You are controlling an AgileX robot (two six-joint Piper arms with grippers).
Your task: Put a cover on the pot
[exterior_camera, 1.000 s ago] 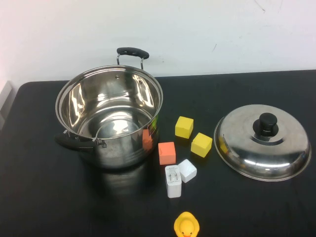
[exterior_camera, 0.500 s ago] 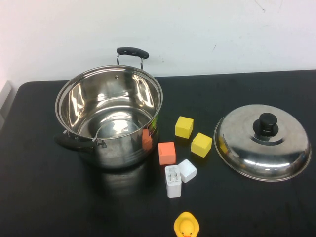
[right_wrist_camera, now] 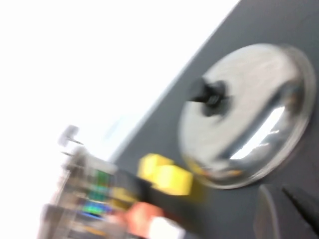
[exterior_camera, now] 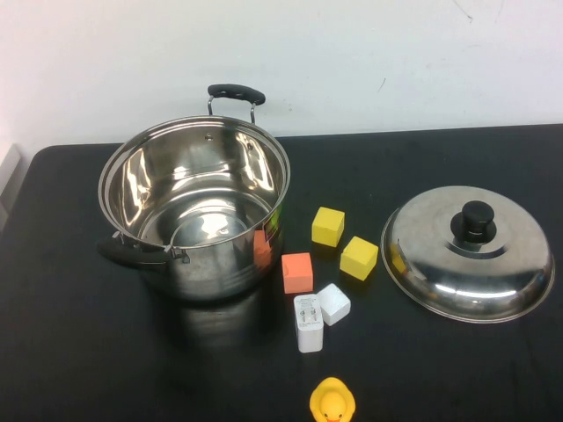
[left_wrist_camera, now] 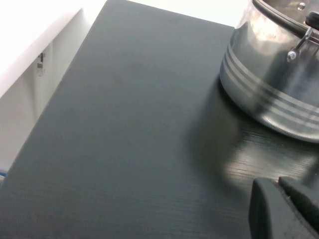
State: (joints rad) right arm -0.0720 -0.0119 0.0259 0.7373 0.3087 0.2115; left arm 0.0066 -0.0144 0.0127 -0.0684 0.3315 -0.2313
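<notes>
The pot point(exterior_camera: 193, 207), a large shiny steel stockpot with two black side handles, stands open and empty at the left of the black table. The domed steel lid point(exterior_camera: 468, 255) with a black knob point(exterior_camera: 476, 220) lies flat on the table at the right, apart from the pot. Neither gripper shows in the high view. My left gripper point(left_wrist_camera: 275, 183) is held up in front of the pot, well away from its wall point(left_wrist_camera: 269, 84), its fingers together and empty. My right gripper point(right_wrist_camera: 279, 191) is held up well away from the lid point(right_wrist_camera: 244, 114), fingers together and empty.
Between pot and lid lie two yellow blocks point(exterior_camera: 328, 226) point(exterior_camera: 359, 257), an orange block point(exterior_camera: 297, 272), a white block point(exterior_camera: 333, 303) and a white charger point(exterior_camera: 308, 323). A yellow rubber duck point(exterior_camera: 332, 403) sits at the front edge. A white wall bounds the table's far side.
</notes>
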